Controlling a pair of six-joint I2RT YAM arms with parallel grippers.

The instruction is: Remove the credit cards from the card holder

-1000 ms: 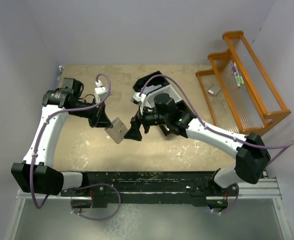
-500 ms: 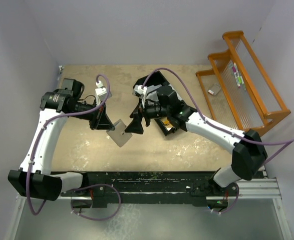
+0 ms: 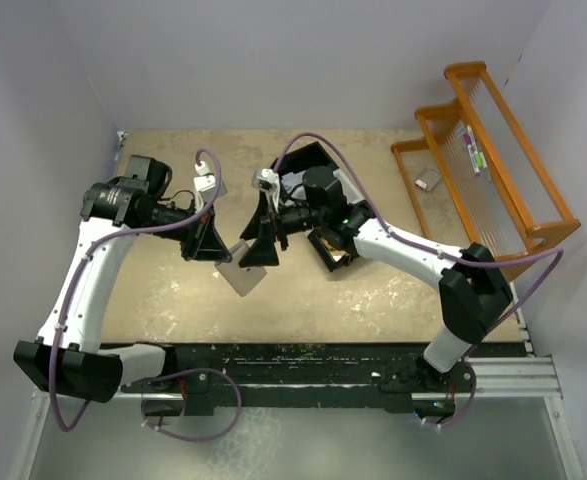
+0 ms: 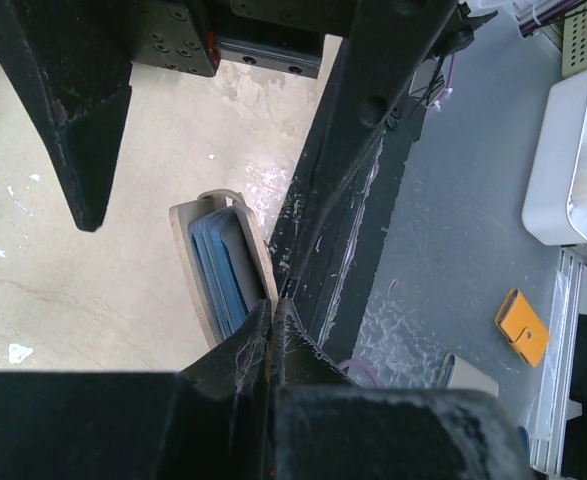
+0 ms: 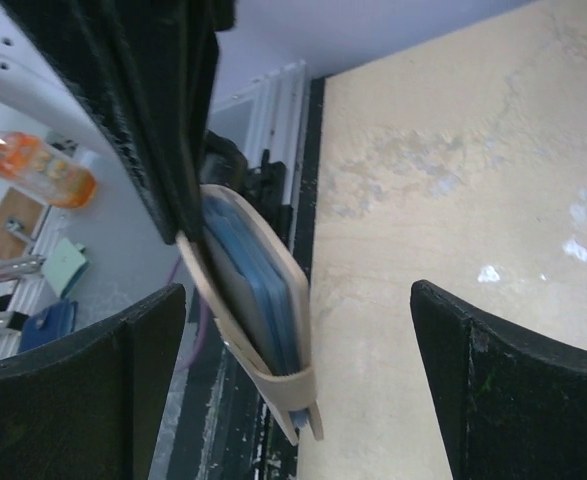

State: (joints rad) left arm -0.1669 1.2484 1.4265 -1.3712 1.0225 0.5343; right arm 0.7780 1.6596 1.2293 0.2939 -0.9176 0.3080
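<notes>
**Top view.** The left end effector (image 3: 223, 260) reaches in from the left over the tan worktop (image 3: 373, 290). It is clamped on the upper edge of the card holder (image 3: 242, 278), which hangs tilted well above the surface, near the middle of the worktop. The right end effector (image 3: 258, 260) faces it from the right, its fingers spread wide, with its tips right at the holder. Behind the right arm lies a black tray (image 3: 311, 160), partly hidden. An orange rack (image 3: 513, 170) stands at the right edge of the worktop.

**Left wrist view.** The left end effector (image 4: 273, 308) has its two fingers pressed together on one edge of the card holder (image 4: 184, 262). The holder gapes slightly, and blue cards (image 4: 223, 268) sit stacked inside it. One finger (image 4: 73, 110) of the right end effector points down at the upper left, apart from the holder. A black rail (image 4: 358, 170) runs diagonally along the edge of the worktop.

**Right wrist view.** The right end effector (image 5: 295, 295) is opened wide, with one finger (image 5: 83, 390) at the lower left and the other at the lower right. The card holder (image 5: 273, 388) stands on edge between them, nearer the left one, with the blue cards (image 5: 269, 275) showing in its open side. A black finger of the left end effector pinches it from above.
</notes>
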